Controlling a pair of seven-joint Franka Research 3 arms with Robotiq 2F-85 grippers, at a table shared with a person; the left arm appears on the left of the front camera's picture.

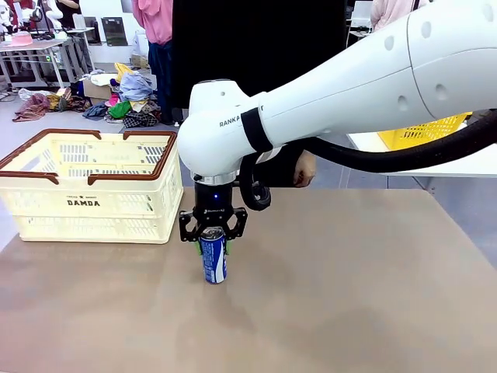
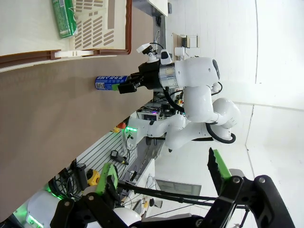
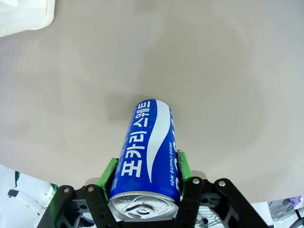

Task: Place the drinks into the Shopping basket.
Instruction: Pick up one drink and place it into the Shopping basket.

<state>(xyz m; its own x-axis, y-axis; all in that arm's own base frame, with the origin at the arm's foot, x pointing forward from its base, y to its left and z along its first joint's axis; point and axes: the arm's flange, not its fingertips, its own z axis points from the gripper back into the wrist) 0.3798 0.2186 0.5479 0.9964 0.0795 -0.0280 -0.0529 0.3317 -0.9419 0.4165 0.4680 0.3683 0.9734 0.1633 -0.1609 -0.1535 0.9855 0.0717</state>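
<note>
Tabletop: plain tan tabletop [image 1: 349,295], with a cluttered room beyond it, clothes heaped on the floor [image 1: 124,101] and a person's hand [image 1: 304,167] at the far edge.
Basket: one cream perforated basket [image 1: 93,203] with a brown rim and handles stands at the tabletop's left.
Basket contents: the left wrist view shows one green can [image 2: 64,19] lying on its side on the basket floor, close to a slotted wall.
Blue can: one blue can [image 1: 213,256] is just right of the basket and outside it.
Blue can axis: upright, long axis vertical, silver pull-tab end up. Whether its base rests on the tabletop I cannot tell.
Right gripper: the right gripper [image 1: 213,233] comes straight down and is clamped on the blue can's upper part, a green pad on each side.
Left gripper: the left gripper [image 2: 161,171] has its fingers wide apart, holds nothing, and is well away from both cans.
Count: two cans, one basket.
</note>
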